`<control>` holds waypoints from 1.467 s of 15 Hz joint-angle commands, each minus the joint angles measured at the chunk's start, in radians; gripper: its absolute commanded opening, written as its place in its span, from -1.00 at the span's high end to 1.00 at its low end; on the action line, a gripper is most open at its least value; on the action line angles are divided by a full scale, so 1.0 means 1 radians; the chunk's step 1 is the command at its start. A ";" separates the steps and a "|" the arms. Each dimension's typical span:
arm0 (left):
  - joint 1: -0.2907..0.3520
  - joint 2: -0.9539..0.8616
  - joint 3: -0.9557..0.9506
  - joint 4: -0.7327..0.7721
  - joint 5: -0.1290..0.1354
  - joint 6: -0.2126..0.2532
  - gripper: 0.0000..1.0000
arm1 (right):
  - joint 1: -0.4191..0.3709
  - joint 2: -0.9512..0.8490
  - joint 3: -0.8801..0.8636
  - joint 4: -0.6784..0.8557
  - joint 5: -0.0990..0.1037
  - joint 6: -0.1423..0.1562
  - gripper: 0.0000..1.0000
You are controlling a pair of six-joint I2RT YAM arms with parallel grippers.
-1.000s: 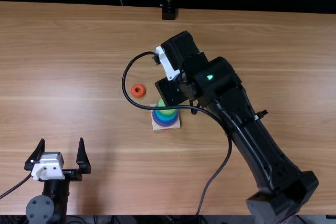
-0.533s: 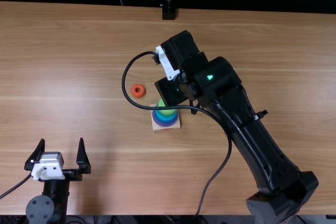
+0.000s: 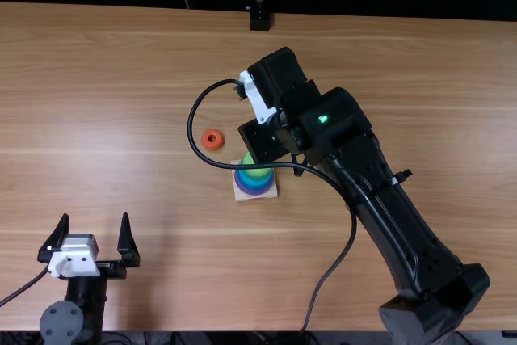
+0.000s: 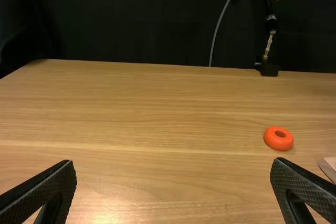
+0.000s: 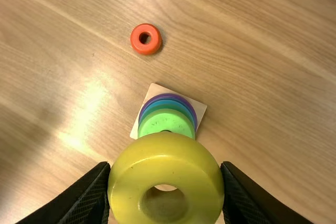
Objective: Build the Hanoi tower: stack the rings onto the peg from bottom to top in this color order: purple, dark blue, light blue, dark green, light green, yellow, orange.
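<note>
While one hand grips yellow, one orange rests.

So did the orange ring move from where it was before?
No, it hasn't moved. In the top view, the orange ring still lies up and left of the wooden base, with the same gap.

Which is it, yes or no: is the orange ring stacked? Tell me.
No, the orange ring lies on the table, apart from the stack.
</note>
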 commanded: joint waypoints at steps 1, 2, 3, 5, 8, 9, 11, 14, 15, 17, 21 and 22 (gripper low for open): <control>0.009 -0.011 -0.007 -0.039 -0.013 0.000 -1.00 | -0.008 -0.016 0.014 -0.001 0.000 0.000 1.00; 0.009 -0.011 -0.007 -0.037 -0.013 0.000 -1.00 | -0.008 0.004 0.014 -0.001 0.000 0.000 1.00; 0.009 -0.011 -0.007 -0.039 -0.013 0.000 -1.00 | -0.007 0.023 0.014 -0.001 0.000 0.000 1.00; 0.009 -0.011 -0.007 -0.039 -0.013 0.000 -1.00 | -0.007 0.029 0.012 -0.005 0.000 0.000 1.00; 0.009 -0.011 -0.007 -0.039 -0.013 0.000 -1.00 | -0.007 0.029 -0.008 0.001 0.000 0.000 1.00; 0.009 -0.011 -0.007 -0.037 -0.013 0.000 -1.00 | -0.007 0.029 -0.009 -0.001 0.000 0.000 1.00; 0.009 -0.011 -0.007 -0.037 -0.013 0.000 -1.00 | -0.007 0.029 -0.009 -0.005 -0.001 0.002 1.00; 0.009 -0.011 -0.007 -0.039 -0.013 0.000 -1.00 | -0.007 0.030 -0.011 -0.007 -0.005 0.002 1.00; 0.009 -0.011 -0.007 -0.037 -0.013 0.000 -1.00 | -0.007 0.033 -0.011 -0.009 -0.005 0.002 1.00; 0.009 -0.011 -0.007 -0.039 -0.013 0.000 -1.00 | -0.007 0.033 -0.018 -0.010 -0.007 0.002 1.00; 0.009 -0.011 -0.007 -0.039 -0.013 0.000 -1.00 | -0.007 0.033 -0.055 -0.001 -0.005 0.002 1.00; 0.009 -0.011 -0.007 -0.037 -0.013 0.000 -1.00 | -0.007 0.033 -0.054 -0.001 -0.007 0.002 1.00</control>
